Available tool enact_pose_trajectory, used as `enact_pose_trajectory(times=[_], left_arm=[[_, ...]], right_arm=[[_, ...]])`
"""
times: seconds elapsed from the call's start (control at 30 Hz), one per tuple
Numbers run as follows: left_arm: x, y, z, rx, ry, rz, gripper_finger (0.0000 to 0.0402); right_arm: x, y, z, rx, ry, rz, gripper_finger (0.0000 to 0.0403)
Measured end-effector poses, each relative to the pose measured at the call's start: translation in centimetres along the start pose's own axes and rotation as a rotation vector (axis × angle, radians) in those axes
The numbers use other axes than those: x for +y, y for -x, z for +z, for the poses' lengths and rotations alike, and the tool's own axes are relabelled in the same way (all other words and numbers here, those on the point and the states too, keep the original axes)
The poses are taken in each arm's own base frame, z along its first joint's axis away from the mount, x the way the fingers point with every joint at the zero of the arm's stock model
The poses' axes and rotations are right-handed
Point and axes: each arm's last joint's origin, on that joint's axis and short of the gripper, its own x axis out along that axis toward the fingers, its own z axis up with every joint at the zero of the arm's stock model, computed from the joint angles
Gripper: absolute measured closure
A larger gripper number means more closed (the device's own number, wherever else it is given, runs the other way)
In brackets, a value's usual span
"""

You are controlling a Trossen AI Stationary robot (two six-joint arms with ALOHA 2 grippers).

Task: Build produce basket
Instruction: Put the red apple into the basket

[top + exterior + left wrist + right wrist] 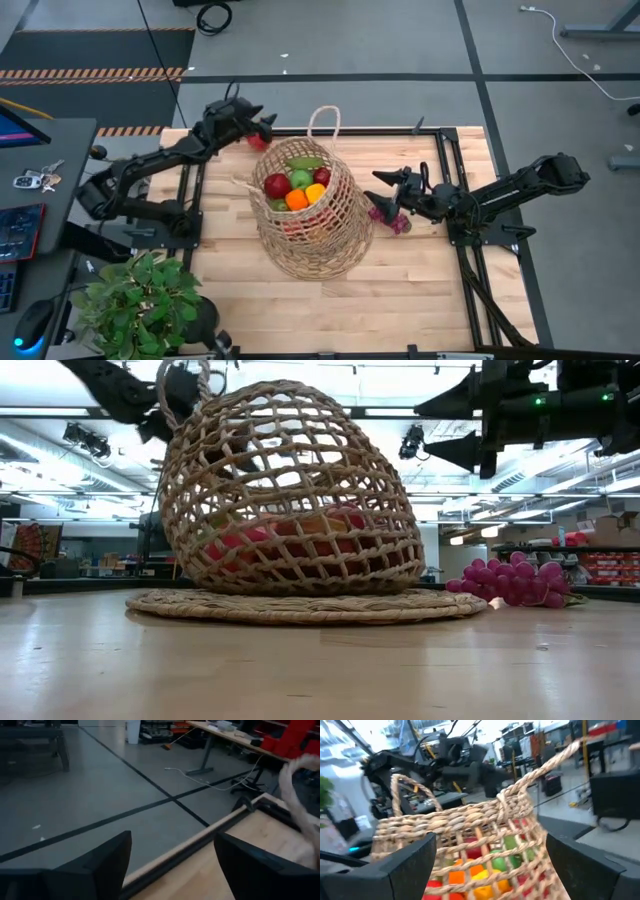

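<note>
Potted plant (135, 300), leafy green, at the near left corner of the wooden table (420, 290). Basket (315, 215), tan open-weave wicker, bulging, mid-table on a flat woven mat (300, 606), holding red, green, orange and yellow produce (297, 188); purple grapes (388, 217) just beside it under the right gripper (384, 186), fingers apart, empty. Left gripper (262, 127) at the far edge beside a red piece (258, 141), fingers apart, nothing seen between them.

Wicker on pale wood

Basket (318, 225): rough, open-weave tan wicker. Table (420, 290): smooth, matt light wood planks. Grapes (512, 585): glossy purple plastic look. Arms: matt dark finish.
</note>
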Motion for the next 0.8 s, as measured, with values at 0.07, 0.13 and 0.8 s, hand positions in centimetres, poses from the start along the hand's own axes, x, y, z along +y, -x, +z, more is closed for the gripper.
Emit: enact_pose_trajectory(times=[0.07, 0.13, 0.8], left_arm=[[-0.1, -1.2, 1.0, 0.019, -0.01, 0.008, 0.012], [0.2, -2.6, 1.5, 0.071, -0.045, 0.049, 0.0129], [4.7, -6.7, -1.2, 0.312, 0.086, 0.241, 0.0143]], right_arm=[[0.1, 0.0, -0.1, 0.012, -0.033, 0.033, 0.0023], [0.2, 0.0, -0.1, 0.025, -0.047, 0.08, 0.0023], [3.1, 1.6, -0.6, 0.106, -0.139, 0.344, 0.0023]])
